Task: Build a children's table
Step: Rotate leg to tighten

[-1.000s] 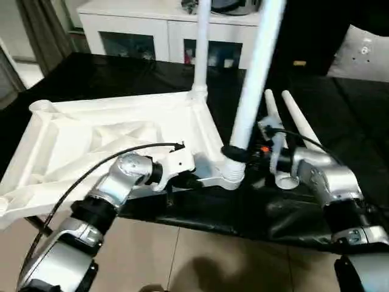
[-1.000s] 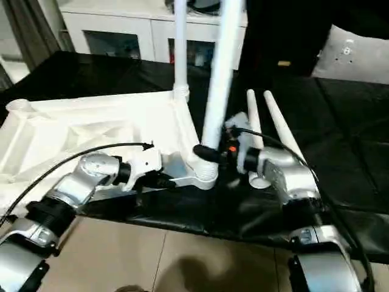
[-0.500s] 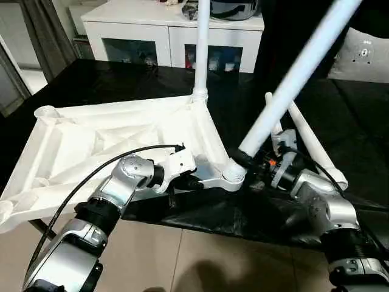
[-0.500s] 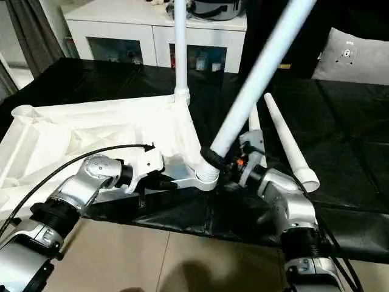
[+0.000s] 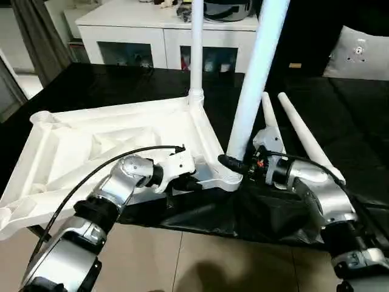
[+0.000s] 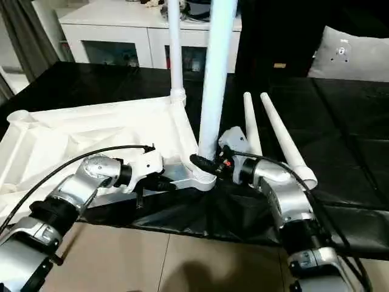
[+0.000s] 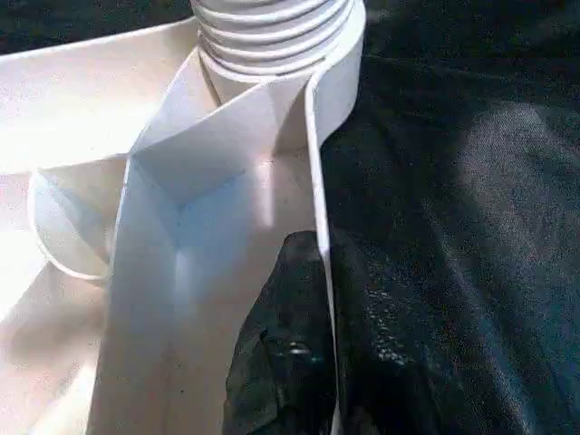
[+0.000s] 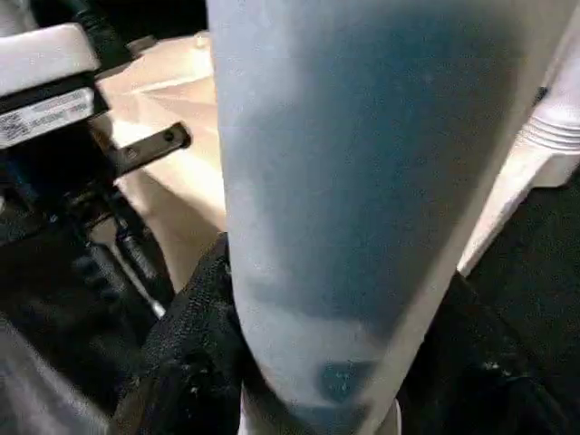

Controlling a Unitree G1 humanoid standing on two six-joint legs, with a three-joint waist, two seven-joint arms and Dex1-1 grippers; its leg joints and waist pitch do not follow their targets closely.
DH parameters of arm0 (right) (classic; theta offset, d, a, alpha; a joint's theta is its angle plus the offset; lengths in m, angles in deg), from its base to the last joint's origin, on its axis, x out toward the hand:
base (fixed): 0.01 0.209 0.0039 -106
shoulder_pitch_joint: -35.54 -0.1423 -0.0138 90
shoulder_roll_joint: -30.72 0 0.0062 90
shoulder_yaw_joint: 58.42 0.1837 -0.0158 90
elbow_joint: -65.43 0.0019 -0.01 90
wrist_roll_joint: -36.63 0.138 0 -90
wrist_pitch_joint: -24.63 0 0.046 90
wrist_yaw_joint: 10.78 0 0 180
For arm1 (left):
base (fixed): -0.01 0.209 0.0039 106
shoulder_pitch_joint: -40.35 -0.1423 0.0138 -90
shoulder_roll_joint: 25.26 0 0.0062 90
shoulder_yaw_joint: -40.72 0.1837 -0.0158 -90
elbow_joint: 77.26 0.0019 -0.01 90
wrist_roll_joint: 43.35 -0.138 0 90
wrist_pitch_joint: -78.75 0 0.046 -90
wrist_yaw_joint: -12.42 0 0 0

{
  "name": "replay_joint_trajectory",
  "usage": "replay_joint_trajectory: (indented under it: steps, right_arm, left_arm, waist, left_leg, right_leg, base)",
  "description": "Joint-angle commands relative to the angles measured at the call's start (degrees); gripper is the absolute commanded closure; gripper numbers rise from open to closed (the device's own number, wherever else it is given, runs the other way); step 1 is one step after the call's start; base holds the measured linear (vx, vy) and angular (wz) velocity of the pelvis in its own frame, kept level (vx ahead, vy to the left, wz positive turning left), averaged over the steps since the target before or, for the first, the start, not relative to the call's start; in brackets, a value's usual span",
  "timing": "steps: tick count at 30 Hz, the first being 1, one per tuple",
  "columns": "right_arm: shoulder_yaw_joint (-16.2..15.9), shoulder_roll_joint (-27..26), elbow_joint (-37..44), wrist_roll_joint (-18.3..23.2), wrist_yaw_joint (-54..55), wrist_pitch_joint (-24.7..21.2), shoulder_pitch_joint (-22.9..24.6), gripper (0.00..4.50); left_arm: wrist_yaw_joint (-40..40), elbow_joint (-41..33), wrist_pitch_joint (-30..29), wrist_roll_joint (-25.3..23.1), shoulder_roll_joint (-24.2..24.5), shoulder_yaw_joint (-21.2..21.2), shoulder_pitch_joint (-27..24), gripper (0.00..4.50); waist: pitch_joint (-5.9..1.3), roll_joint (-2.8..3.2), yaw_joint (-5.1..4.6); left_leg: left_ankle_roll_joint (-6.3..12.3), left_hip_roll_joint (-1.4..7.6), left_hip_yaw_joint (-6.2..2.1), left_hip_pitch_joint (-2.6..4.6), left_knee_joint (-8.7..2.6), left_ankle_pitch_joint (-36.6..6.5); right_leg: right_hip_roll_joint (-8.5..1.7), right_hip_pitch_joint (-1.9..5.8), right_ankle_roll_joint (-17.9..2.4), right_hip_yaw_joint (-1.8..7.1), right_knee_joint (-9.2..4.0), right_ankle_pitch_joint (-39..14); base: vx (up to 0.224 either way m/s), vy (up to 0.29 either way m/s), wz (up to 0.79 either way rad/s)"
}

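Observation:
The children's table top [image 5: 91,146] lies upside down on the black worktable, ribs facing up. One white leg [image 5: 196,55] stands upright in its far corner socket. My right gripper [image 5: 234,163] is shut on the lower end of a second leg [image 5: 255,79], which stands nearly upright in the near right corner socket [image 5: 230,177]. In the right wrist view that leg [image 8: 362,181] sits between my black fingers [image 8: 190,344]. My left gripper [image 5: 193,180] is shut on the top's rim [image 7: 317,163] just beside that socket, one finger [image 7: 281,344] lying against the rim wall. Two loose legs [image 5: 304,137] lie to the right.
The black-covered worktable [image 5: 358,109] ends just in front of my grippers, with tiled floor [image 5: 200,255] below. A white cabinet [image 5: 158,30] stands behind the table and a grey cushion [image 5: 364,52] lies at the far right.
The leg in my right gripper leaned far to the right half a second ago and now stands close to upright in the socket. My left gripper has kept its hold.

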Motion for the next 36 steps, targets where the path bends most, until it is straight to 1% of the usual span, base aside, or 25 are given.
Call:
replay_joint_trajectory:
  steps: [1,4,5,6,7,9,13,14,16,17,18,19,21,22,23,24,25,26,27,28,29,31,32,34,36]
  right_arm:
    - [-3.44,1.33,-5.64,-4.77,-0.73,-3.69,2.76,2.64]
    - [-3.52,0.87,-6.83,-4.2,-1.66,-4.72,2.03,2.64]
    - [-3.65,0.59,-7.61,-4.25,-1.84,-4.76,1.57,2.64]
    - [-3.72,0.47,-7.97,-4.28,-1.89,-4.74,1.35,2.64]
    - [-3.89,0.45,-8.38,-4.42,-1.79,-4.55,1.16,2.64]
    - [-4.08,0.42,-8.79,-4.57,-1.74,-4.41,0.94,2.64]
    - [-4.75,-0.59,-9.05,-4.8,-0.71,-5.41,0.08,2.64]
    - [-4.73,-0.79,-8.91,-4.88,-0.36,-5.83,0.03,2.64]
    - [-4.6,-1.44,-8.22,-5.22,1.74,-7.85,0.16,2.64]
    - [-4.41,-1.92,-7.59,-5.31,3.38,-9.49,0.25,2.64]
    - [-4.41,-1.92,-7.59,-5.31,3.38,-9.49,0.25,2.64]
    - [-4.06,-2.75,-6.64,-5.49,5.96,-11.12,0.43,2.64]
    - [-3.47,-3.97,-5.92,-5.38,8.91,-13.24,0.45,2.64]
    - [-3.04,-4.91,-5.87,-5.8,11.65,-14.08,0.33,2.64]
    - [-2.64,-5.85,-5.97,-6.33,14.37,-14.84,0.16,2.64]
    - [-2.08,-7.67,-6.16,-7.36,19.1,-15.95,-0.09,2.64]
    - [-1.97,-8.03,-6.2,-7.57,20.04,-16.15,-0.14,2.64]
    - [-2.06,-8.93,-6.21,-8.15,21.94,-16.37,-0.3,2.64]
    - [-2.04,-10.52,-6.46,-8.63,24.73,-17.15,-0.73,2.64]
    - [-2.02,-10.59,-6.49,-8.61,24.82,-17.18,-0.76,2.64]
    - [-1.54,-12.03,-7.12,-8.34,26.88,-17.99,-1.26,2.64]
    - [-0.91,-13.46,-8.26,-8.2,29.62,-18.55,-2.01,2.64]
    - [0.72,-15.06,-10.25,-7.33,32.59,-18.88,-3.28,2.64]
    - [1.47,-15.69,-11.17,-6.98,33.7,-18.96,-3.93,2.64]
    - [2.27,-16.52,-12.84,-6.53,34.7,-18.74,-5.07,2.64]
  left_arm:
    - [-1.45,0.16,1.71,-2.34,1.65,0.73,1.71,4.5]
    - [-2.37,1.66,2.84,-2.82,2.29,1.09,2.83,4.5]
    - [-2.74,1.84,2.97,-2.77,2.53,1.13,3.1,4.5]
    - [-3.07,2.1,2.96,-2.64,2.66,1.06,3.39,4.5]
    - [-3.39,2.35,3.03,-2.51,2.8,1.0,3.69,4.5]
    - [-3.62,2.76,3.28,-2.53,2.94,0.98,4.05,4.5]
    - [-4.26,4.39,3.82,-2.46,3.26,0.65,4.46,4.5]
    - [-4.47,4.37,3.69,-2.25,3.29,0.54,4.26,4.5]
    - [-4.85,2.92,2.45,-1.32,3.45,0.01,2.85,4.5]
    - [-4.65,1.62,1.19,-0.86,3.57,-0.37,1.78,4.5]
    - [-4.65,1.62,1.19,-0.86,3.57,-0.37,1.78,4.5]
    - [-3.86,-0.59,-0.94,-0.51,3.85,-0.83,0.13,4.5]
    - [-2.4,-2.72,-2.87,-0.59,4.21,-1.29,-1.5,4.5]
    - [-0.88,-4.78,-5.05,-0.66,4.31,-1.75,-2.78,4.5]
    - [0.62,-7.26,-7.66,-0.52,4.19,-2.34,-4.17,4.5]
    - [4.21,-13.69,-14.21,-0.24,3.12,-3.57,-7.36,4.5]
    - [4.94,-15.04,-15.58,-0.17,2.88,-3.83,-8.01,4.5]
    - [6.64,-18.72,-18.96,-0.15,2.16,-4.33,-9.68,4.5]
    - [9.88,-24.4,-24.66,-0.39,0.22,-5.06,-11.96,4.5]
    - [10.01,-24.6,-24.87,-0.41,0.11,-5.07,-12.04,4.5]
    - [12.7,-28.89,-29.22,-0.72,-2.15,-5.4,-13.51,4.5]
    - [15.93,-33.18,-34.07,-1.01,-5.42,-5.71,-14.74,4.5]
    - [18.25,-35.84,-36.45,-1.84,-8.16,-4.54,-15.02,4.5]
    - [18.71,-36.77,-36.89,-2.55,-8.63,-3.3,-15.0,4.5]
    - [18.85,-37.18,-36.88,-3.73,-8.54,-1.33,-14.72,4.5]
  waist:
    - [-2.57,0.39,-0.18]
    - [-2.64,0.32,-0.18]
    - [-2.52,0.64,-0.2]
    - [-2.52,0.48,-0.42]
    - [-2.45,0.79,-0.45]
    - [-2.46,0.7,-0.73]
    - [-2.68,1.53,-1.09]
    - [-2.59,1.3,-1.24]
    - [-2.58,1.34,-1.31]
    - [-2.47,0.6,-1.4]
    - [-2.36,1.05,-1.49]
    - [-2.2,0.43,-1.67]
    - [-1.78,0.37,-2.09]
    - [-1.4,-0.33,-2.59]
    - [-1.1,-0.09,-2.83]
    - [-0.86,-0.42,-3.39]
    - [-0.78,-0.07,-3.76]
    - [-0.49,-0.26,-4.49]
    - [-0.62,0.01,-4.97]
    - [-0.58,-0.04,-5.37]
    - [-0.59,0.05,-6.02]
    - [-0.87,0.16,-6.44]
    - [-1.01,-0.11,-6.65]
    - [-0.8,-0.09,-6.69]
    - [-0.89,-0.31,-6.84]
  left_leg:
    - [2.78,5.26,-2.39,-0.4,-4.75,-11.58]
    - [3.25,5.34,-2.44,-0.58,-4.81,-10.43]
    - [3.31,5.32,-2.43,-0.56,-4.85,-10.73]
    - [3.21,5.38,-2.42,-0.52,-4.9,-11.07]
    - [3.05,5.39,-2.47,-0.48,-4.89,-11.23]
    - [2.97,5.49,-2.54,-0.55,-5.02,-11.4]
    - [2.75,5.52,-2.52,-0.44,-5.0,-11.84]
    - [2.75,5.52,-2.51,-0.57,-5.06,-12.09]
    - [2.83,5.44,-2.46,-0.57,-5.03,-11.95]
    - [2.99,5.48,-2.44,-0.64,-5.14,-11.25]
    - [2.95,5.49,-2.45,-0.71,-5.19,-11.12]
    - [3.03,5.46,-2.38,-0.67,-5.22,-11.49]
    - [2.6,5.72,-2.6,-0.65,-5.59,-11.92]
    - [2.44,5.54,-2.56,-0.54,-5.69,-13.89]
    - [1.75,5.29,-2.67,-0.3,-5.7,-15.51]
    - [0.63,5.6,-2.96,-0.2,-5.95,-17.48]
    - [-0.18,5.83,-3.29,-0.22,-6.09,-18.47]
    - [-0.19,5.16,-3.35,-0.01,-5.84,-21.56]
    - [-0.62,5.15,-3.5,0.41,-5.93,-23.21]
    - [-0.98,5.36,-3.77,0.14,-6.1,-23.59]
    - [-0.97,5.37,-3.85,0.23,-6.12,-24.8]
    - [-0.71,5.35,-3.75,0.43,-6.04,-24.83]
    - [-0.08,5.35,-3.64,0.35,-6.1,-24.45]
    - [0.45,5.03,-3.6,0.13,-6.04,-24.5]
    - [0.8,4.74,-3.66,-0.05,-5.83,-24.59]
  right_leg:
    - [-6.73,2.49,-5.11,4.91,-5.76,-20.9]
    - [-6.63,2.57,-5.22,4.83,-5.65,-19.85]
    - [-6.6,2.48,-5.34,4.79,-5.66,-20.14]
    - [-6.53,2.51,-5.32,4.75,-5.76,-20.4]
    - [-6.63,2.44,-5.42,4.79,-5.73,-20.34]
    - [-6.6,2.55,-5.73,4.81,-5.66,-19.64]
    - [-6.52,2.67,-6.56,4.76,-5.52,-17.63]
    - [-6.55,2.73,-6.69,4.77,-5.58,-17.72]
    - [-6.6,2.74,-6.54,4.79,-5.63,-18.74]
    - [-6.65,2.73,-6.37,4.87,-5.66,-19.18]
    - [-6.71,2.68,-6.26,4.87,-5.66,-20.12]
    - [-6.69,2.54,-5.87,4.86,-5.95,-21.29]
    - [-6.84,2.31,-5.64,5.02,-5.87,-23.29]
    - [-6.69,1.99,-4.47,4.93,-6.54,-26.87]
    - [-6.86,1.78,-3.7,4.83,-6.84,-30.58]
    - [-7.11,1.73,-2.97,4.69,-6.98,-33.48]
    - [-7.3,1.81,-3.09,4.59,-6.8,-33.86]
    - [-6.8,1.43,-0.75,3.89,-7.89,-38.06]
    - [-6.88,1.4,-0.34,3.69,-8.08,-38.51]
    - [-7.04,1.66,-0.37,3.74,-7.92,-37.88]
    - [-6.84,1.53,-0.16,3.57,-8.12,-37.47]
    - [-6.92,1.48,-1.02,3.83,-8.15,-35.59]
    - [-6.79,1.26,-1.96,4.06,-8.02,-33.5]
    - [-6.65,1.19,-1.83,3.93,-8.26,-34.07]
    - [-6.86,1.08,-0.77,3.79,-8.59,-36.53]
  base:
    - [0.0,0.0,0.0]
    - [0.0,0.0,0.0]
    - [0.0,0.0,0.0]
    - [0.0,0.0,0.0]
    - [0.0,0.0,0.0]
    - [0.0,0.0,0.0]
    - [0.0,0.0,0.0]
    - [0.0,0.0,0.0]
    - [0.0,0.0,0.0]
    - [0.0,0.0,0.0]
    - [0.0,0.0,0.0]
    - [0.0,0.0,0.0]
    - [0.0,0.0,0.0]
    - [0.0,0.0,0.0]
    - [0.0,0.0,0.0]
    - [0.0,0.0,0.0]
    - [0.0,0.0,0.0]
    - [0.0,0.0,0.0]
    - [0.0,0.0,0.0]
    - [0.0,0.0,0.0]
    - [0.0,0.0,0.0]
    - [0.0,0.0,0.0]
    - [0.0,0.0,0.0]
    - [0.0,0.0,0.0]
    - [0.0,0.0,0.0]
